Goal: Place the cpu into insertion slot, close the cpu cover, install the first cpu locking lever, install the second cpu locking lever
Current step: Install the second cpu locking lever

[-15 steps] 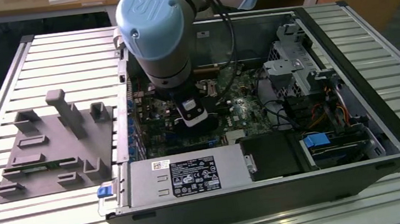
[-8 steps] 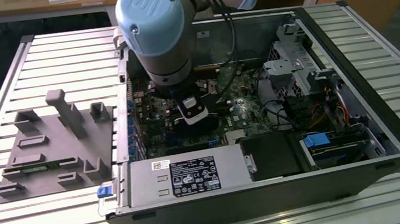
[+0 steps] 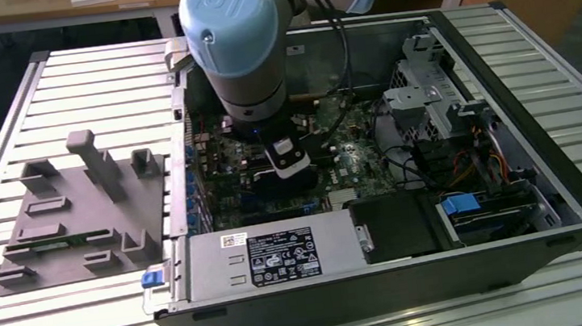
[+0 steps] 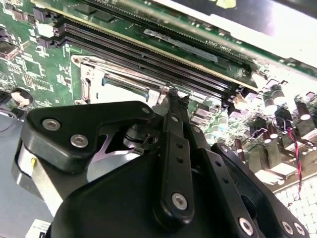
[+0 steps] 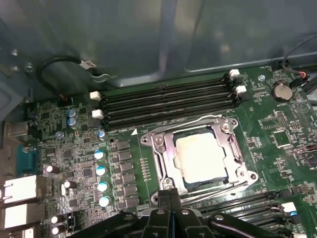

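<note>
In the first wrist view the cpu (image 5: 200, 157), a pale square chip, lies in the insertion slot (image 5: 234, 130) on the green motherboard. The cpu cover (image 5: 163, 159), a silver frame with a window, lies flat over the chip. A thin wire locking lever (image 5: 218, 190) runs along the socket's side nearest my fingers, and another lever (image 5: 188, 124) runs along the side by the memory slots. My gripper (image 5: 170, 192) is shut, its tips pressed together at one corner of the socket. The second wrist view shows the gripper (image 4: 173, 94) against the cover (image 4: 99, 74). In the exterior view the gripper (image 3: 289, 167) reaches down into the case.
Long black memory slots (image 5: 168, 101) run beside the socket, with more on its other side (image 5: 247, 210). Capacitors (image 5: 101, 171) and a coin battery (image 5: 282, 90) stand nearby. The case holds a power supply (image 3: 269, 259) and a drive cage (image 3: 436, 99). A grey fixture (image 3: 79, 209) lies at the exterior view's left.
</note>
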Controlling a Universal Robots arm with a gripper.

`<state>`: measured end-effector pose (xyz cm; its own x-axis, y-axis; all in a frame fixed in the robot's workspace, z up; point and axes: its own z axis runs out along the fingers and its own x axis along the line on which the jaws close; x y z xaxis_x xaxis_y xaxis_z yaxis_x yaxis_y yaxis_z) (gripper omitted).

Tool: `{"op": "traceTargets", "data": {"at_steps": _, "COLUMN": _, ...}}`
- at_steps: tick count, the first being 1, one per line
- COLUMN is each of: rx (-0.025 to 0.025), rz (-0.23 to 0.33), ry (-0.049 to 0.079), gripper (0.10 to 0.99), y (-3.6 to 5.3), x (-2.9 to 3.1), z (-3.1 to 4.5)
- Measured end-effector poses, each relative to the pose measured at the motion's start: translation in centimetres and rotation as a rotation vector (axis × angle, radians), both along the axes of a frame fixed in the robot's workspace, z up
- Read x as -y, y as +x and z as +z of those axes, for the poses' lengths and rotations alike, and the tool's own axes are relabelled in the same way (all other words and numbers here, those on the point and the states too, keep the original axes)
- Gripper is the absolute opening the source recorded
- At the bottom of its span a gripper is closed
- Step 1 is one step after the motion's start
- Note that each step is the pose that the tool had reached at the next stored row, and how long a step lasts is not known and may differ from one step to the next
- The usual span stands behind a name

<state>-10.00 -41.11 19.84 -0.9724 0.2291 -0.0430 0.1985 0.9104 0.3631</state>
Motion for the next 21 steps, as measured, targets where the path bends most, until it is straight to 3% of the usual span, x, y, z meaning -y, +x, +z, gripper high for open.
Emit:
{"op": "traceTargets", "data": {"at_steps": 15, "rx": -0.0001, "rz": 0.0, "ry": -0.124, "gripper": 0.102, "y": 1.07, "x": -1.09, "z": 0.37}}
{"op": "traceTargets", "data": {"at_steps": 21, "rx": 0.0, "rz": 0.0, "ry": -0.13, "gripper": 0.102, "y": 1.11, "x": -1.58, "z": 0.36}}
